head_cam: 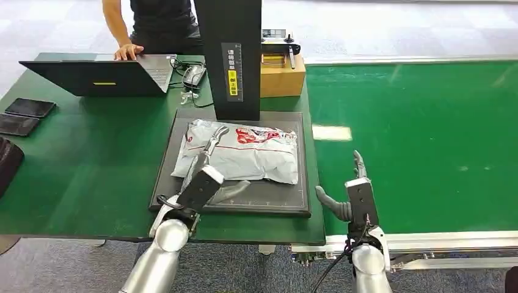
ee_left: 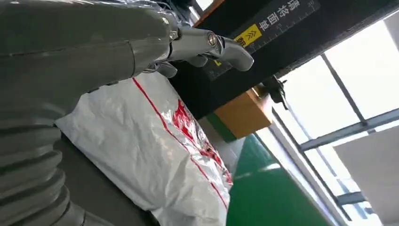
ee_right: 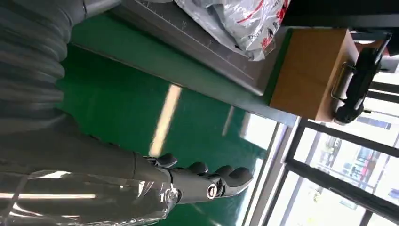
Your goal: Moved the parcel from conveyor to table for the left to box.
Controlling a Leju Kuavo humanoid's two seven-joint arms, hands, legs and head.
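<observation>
The parcel [head_cam: 241, 152] is already lying on the dark tray [head_cam: 287, 204] on the table [head_cam: 91, 165], off the conveyor [head_cam: 421, 140]. The left robot hand [head_cam: 204, 177] is hovering over its near edge, fingers apart, grasping nothing; the right robot hand [head_cam: 354, 195] is released over the conveyor. Boxing is still remaining

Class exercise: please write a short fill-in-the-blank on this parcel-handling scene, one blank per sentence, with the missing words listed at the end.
1. The white parcel lies on the dark grey ____.
2. The left hand reaches over the parcel, while the right hand is above the green ____.
3. The right hand holds ____.
4. A person's hand rests beside the open ____.

Missing words: platform; conveyor; nothing; laptop
</observation>
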